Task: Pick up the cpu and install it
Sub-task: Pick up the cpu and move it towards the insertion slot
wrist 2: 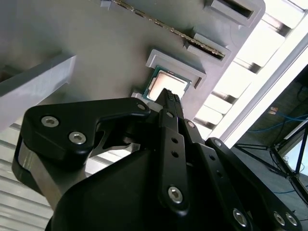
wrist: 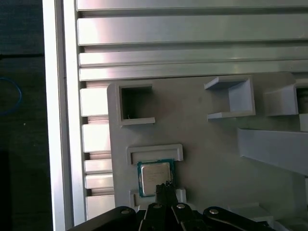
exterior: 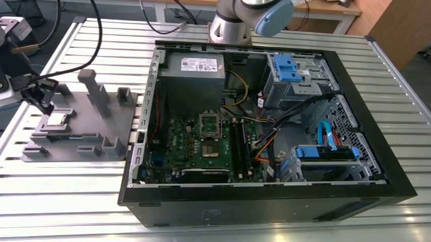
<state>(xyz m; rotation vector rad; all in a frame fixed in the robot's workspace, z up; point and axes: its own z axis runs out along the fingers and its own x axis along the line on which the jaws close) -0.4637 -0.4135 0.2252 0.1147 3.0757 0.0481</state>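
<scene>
Fingers [wrist 2: 172, 103]: pressed together, nothing between them. The gripper [wrist 2: 169, 96] hangs tip-down just over the cpu [wrist 2: 160, 84], near one of its edges. I cannot tell whether it touches.

The cpu lies flat in a shallow pocket of the grey tray [wrist: 207, 159], close to the tray's edge on the side away from the computer case [exterior: 269, 201].

Handling (judged): light, stiff and thin. The metal lid is slick, and the underside is probably delicate. Best taken by two opposite thin edges, fingers spread first, with a light squeeze and the chip kept level.

Edges: raised pocket lips [wrist: 154, 153] hug part of the cpu's rim. The sides without a lip look like the only finger access.

Room: straight up off the tray is open. The tall post [exterior: 90, 80] stands well apart from the pocket, on the tray's case side. The memory stick [wrist 2: 163, 26] sits in the neighbouring slot. The socket [exterior: 211, 125] lies inside the case, among cables and walls.
</scene>
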